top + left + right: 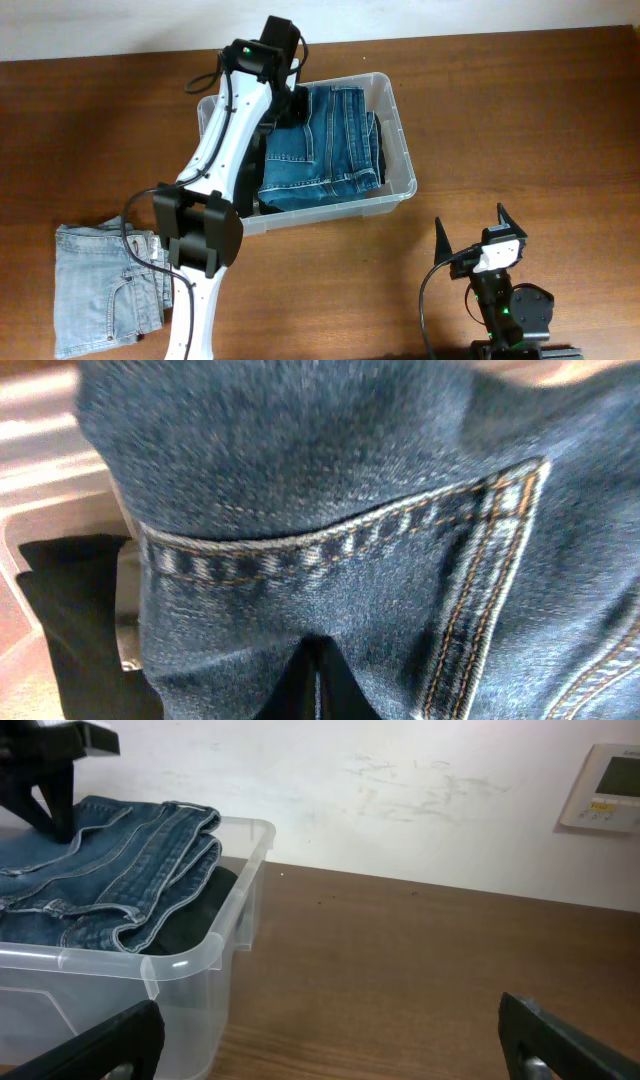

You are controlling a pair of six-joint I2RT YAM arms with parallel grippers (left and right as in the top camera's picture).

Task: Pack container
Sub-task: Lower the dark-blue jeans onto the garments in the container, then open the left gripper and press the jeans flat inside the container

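The clear plastic container (403, 150) stands at the back middle of the table, and the right wrist view shows its rim (252, 848) too. Folded blue jeans (328, 140) lie in it on top of a dark garment (70, 610). My left gripper (285, 108) reaches down at the jeans' left edge. In the left wrist view its black fingers (318, 665) are closed together, with denim (300, 480) bunched round their tips. My right gripper (470, 218) stands open above the table at the front right, to the container's right (330, 1020), nothing between its fingers.
A second, paler pair of folded jeans (100, 285) lies on the table at the front left, beside the left arm's base. A white wall unit (605, 785) hangs on the wall behind the table.
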